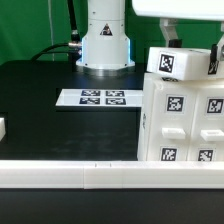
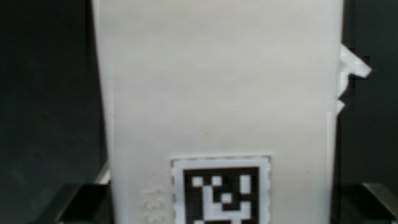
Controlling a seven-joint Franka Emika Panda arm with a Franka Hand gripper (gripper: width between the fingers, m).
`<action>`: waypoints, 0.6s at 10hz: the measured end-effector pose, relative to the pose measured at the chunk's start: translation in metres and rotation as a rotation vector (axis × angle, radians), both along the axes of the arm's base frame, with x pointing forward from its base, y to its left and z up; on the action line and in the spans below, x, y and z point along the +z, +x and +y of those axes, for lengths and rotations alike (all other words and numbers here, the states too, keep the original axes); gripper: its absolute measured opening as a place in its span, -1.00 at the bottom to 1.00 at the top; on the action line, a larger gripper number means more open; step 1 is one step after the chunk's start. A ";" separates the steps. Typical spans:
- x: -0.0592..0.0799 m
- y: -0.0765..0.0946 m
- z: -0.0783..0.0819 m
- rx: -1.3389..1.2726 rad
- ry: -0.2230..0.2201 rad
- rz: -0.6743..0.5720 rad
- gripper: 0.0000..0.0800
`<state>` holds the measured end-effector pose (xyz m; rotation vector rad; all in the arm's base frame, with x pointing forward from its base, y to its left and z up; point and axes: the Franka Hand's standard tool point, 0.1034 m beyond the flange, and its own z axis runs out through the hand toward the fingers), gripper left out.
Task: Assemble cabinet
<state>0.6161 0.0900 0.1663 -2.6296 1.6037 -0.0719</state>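
Observation:
The cabinet point(image 1: 182, 120) is the large white box with several tags at the exterior view's right. A white top panel point(image 1: 172, 62) with several tags rests slightly tilted on top of it. My gripper point(image 1: 192, 47) comes down from above, with a finger on each side of this panel. In the wrist view the panel point(image 2: 214, 90) fills the middle, with a tag near the jaws. The dark fingertips point(image 2: 82, 205) press against its two long edges, so my gripper point(image 2: 222, 208) is shut on the panel.
The marker board point(image 1: 100, 98) lies flat on the black table, in front of the white robot base point(image 1: 105, 40). A small white block point(image 1: 3, 128) sits at the exterior view's left edge. A white rail point(image 1: 90, 176) runs along the front.

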 end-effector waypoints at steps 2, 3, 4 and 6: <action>0.000 0.000 0.000 -0.145 0.019 0.002 0.40; 0.000 0.000 0.000 -0.201 0.025 0.004 0.40; 0.000 0.000 0.001 -0.322 0.045 0.010 0.40; -0.001 0.001 0.000 -0.561 0.072 0.015 0.40</action>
